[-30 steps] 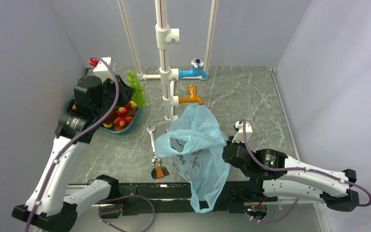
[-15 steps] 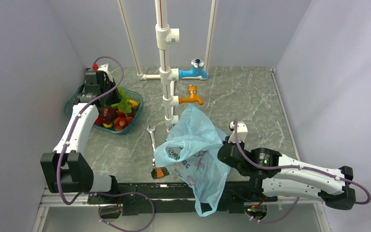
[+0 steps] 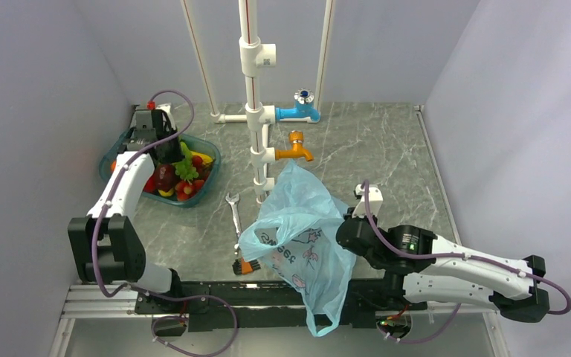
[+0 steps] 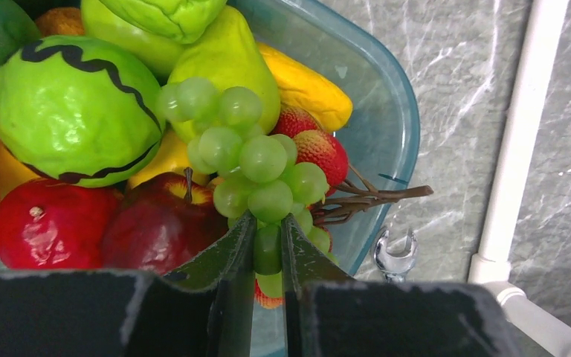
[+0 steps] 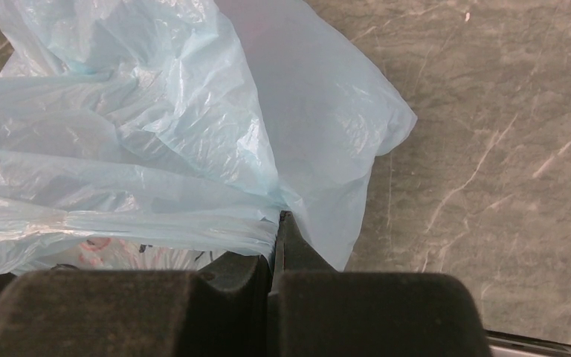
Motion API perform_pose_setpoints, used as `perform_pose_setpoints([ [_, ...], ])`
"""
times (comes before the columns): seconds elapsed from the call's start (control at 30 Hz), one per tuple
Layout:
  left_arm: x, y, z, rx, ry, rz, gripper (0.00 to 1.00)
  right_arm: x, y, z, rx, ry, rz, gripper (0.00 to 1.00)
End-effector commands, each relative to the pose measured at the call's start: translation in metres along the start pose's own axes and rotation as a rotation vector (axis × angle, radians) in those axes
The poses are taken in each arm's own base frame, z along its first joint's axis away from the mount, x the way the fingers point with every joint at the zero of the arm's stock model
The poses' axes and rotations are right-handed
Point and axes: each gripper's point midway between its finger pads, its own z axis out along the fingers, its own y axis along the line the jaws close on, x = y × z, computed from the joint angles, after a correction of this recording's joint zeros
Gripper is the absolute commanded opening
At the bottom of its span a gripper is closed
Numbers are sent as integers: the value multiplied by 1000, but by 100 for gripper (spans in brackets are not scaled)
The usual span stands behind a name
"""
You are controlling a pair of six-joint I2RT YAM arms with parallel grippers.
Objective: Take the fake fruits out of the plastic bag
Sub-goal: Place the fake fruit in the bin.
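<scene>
Left gripper [image 4: 268, 225] around grape bunch [image 4: 262, 158]

Grapes [image 4: 256, 160]: light-green bunch lying in the basket [image 4: 386, 119].
Gripper [image 4: 268, 249]: fingers pinched on the bunch's lowest grape.
Green fruit [image 4: 74, 111]: left of the grapes, round, with a black zigzag line.
Pear [image 4: 230, 56]: just above the grapes, touching.
Plum [image 4: 160, 227]: maroon, lower left of the grapes.
Strawberry [image 4: 320, 149]: just right of the grapes.
Wrench [image 4: 394, 256]: lower right, outside the basket.

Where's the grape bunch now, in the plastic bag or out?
Out. The grape bunch is over the teal basket, one grape pinched by the left gripper, well apart from the plastic bag.
</scene>
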Motion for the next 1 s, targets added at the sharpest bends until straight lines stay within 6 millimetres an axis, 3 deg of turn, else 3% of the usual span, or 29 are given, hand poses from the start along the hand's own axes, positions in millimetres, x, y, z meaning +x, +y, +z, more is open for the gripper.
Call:
perform_pose_setpoints([
  [0.0, -14, 1, 4, 4, -9, 27, 0, -12, 7, -14, -58, 0, 60, 0],
  [0.27, -1, 15, 22, -58, 70, 55, 0, -19, 12, -29, -104, 31, 98, 0],
  [0.53, 4, 22, 27, -95, 93, 65, 0, -8, 9, -30, -108, 69, 131, 0],
  [0.73, 1, 18, 23, -77, 80, 65, 19, -21, -9, -34, -31, 20, 108, 0],
  [0.97, -4, 14, 15, -54, 48, 64, 44, -28, -10, -34, -16, -1, 93, 0],
])
